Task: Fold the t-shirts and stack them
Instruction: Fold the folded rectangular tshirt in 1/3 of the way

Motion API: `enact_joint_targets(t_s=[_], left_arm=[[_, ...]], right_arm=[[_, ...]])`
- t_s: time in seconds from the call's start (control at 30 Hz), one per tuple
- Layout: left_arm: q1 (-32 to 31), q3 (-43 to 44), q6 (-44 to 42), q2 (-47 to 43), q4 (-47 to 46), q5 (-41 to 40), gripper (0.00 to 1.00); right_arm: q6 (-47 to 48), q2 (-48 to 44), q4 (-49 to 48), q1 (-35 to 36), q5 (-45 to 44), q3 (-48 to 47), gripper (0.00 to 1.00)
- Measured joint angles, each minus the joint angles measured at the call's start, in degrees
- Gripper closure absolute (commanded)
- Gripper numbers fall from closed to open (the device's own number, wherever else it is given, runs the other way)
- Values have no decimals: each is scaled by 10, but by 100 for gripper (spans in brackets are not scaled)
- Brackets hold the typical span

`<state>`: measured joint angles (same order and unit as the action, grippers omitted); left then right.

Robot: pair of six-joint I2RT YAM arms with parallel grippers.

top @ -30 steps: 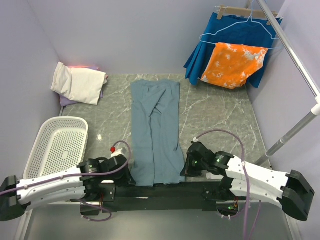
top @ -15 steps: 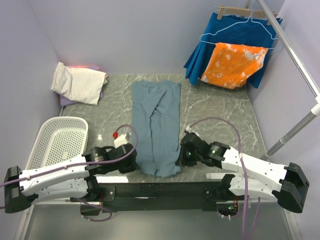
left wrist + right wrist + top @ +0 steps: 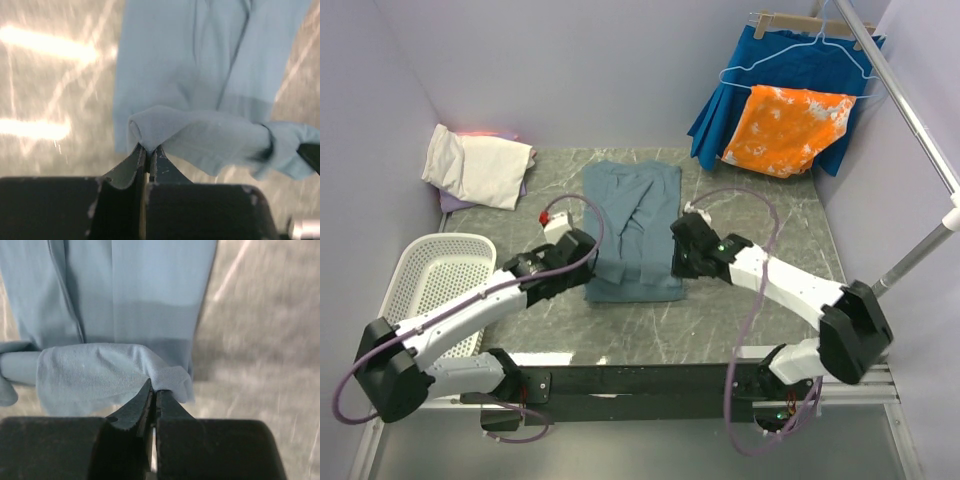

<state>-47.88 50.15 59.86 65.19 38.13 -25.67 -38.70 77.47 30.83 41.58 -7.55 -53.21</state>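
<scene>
The dusty blue-grey t-shirt point(image 3: 632, 225) lies lengthwise on the marble table, its near end lifted and carried over the rest. My left gripper point(image 3: 588, 250) is shut on its near left corner point(image 3: 145, 131). My right gripper point(image 3: 678, 252) is shut on its near right corner point(image 3: 167, 375). The held hem sags between the two grippers above the flat part of the shirt point(image 3: 190, 60) point(image 3: 145, 285). A cream-white folded t-shirt point(image 3: 480, 165) sits at the back left on a lavender one point(image 3: 450, 200), of which only an edge shows.
A white perforated basket point(image 3: 432, 290) stands at the near left. A royal-blue pleated garment point(image 3: 790, 70) and an orange-and-white cloth point(image 3: 785, 130) hang on a hanger at the back right. A metal rail point(image 3: 910, 120) runs along the right side.
Both grippers have moved away from the near table edge towards the back, carrying the shirt's near hem over itself. The visible shirt is now about a third shorter.
</scene>
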Motion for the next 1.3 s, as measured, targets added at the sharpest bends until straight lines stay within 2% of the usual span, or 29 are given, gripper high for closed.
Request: enact_joint_targets(t_s=[0.13,0.33,0.37,0.4,0.43,0.47,0.5,0.53,0.57,0.6,0.8,0.93,1.1,1.3], left_arm=[[84,20,-71,61,-75,36,99],[163,113,-160,242,-156,83,99],[175,132,-172,274,-166,92,95],[184,149,-181,301,-175,103,80],[194,166,-190,331,-180,113,36],[203,182,-198,355,-184,120,20],[212,196,-207,377,-189,129,5],[219,206,-213,394,-191,133,1],[227,214,-218,406,-192,137,1],[234,220,-221,414,-195,140,1],[257,221,-237,385,-196,138,1],[257,215,-244,329,-203,165,1],[257,197,-246,276,-228,285,0],[255,176,-246,299,-239,406,1]], right_arm=[[37,83,-22,-50,23,-69,100],[83,230,-27,-101,40,-206,100],[88,252,-27,-106,40,-225,95],[94,276,-26,-113,42,-244,89],[99,297,-24,-119,43,-262,82],[102,317,-21,-124,44,-280,80],[105,334,-19,-129,42,-295,60],[109,346,-17,-132,39,-305,37],[116,360,-14,-135,32,-318,28],[116,364,-15,-138,24,-323,27],[136,317,-23,-141,-19,-306,25],[142,248,-23,-141,4,-288,28],[141,223,-40,-139,89,-279,30],[128,250,-42,-120,164,-246,32]])
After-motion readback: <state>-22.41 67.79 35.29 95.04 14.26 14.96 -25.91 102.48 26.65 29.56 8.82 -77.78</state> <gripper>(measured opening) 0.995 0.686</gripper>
